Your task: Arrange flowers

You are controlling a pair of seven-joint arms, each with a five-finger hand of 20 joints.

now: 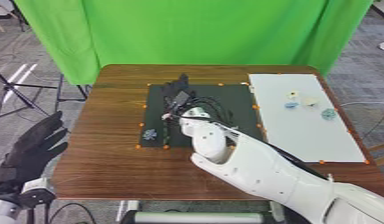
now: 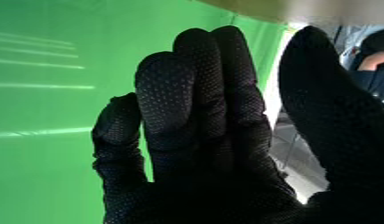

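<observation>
The robot's right hand [image 1: 178, 91], its fingers extended and thumb held apart with nothing in its grasp, is over a black mat [image 1: 237, 96] edged with orange markers. A blue-gray flower [image 1: 150, 134] lies on the mat, nearer the robot and left of that hand; small cream and blue-green flowers [image 1: 329, 114] dot a white board [image 1: 304, 137] to its right. Brown tabletop [image 1: 113, 115] stretches leftward from the mat toward the left hand [image 1: 27, 152], fingers straight beside the table's edge.
</observation>
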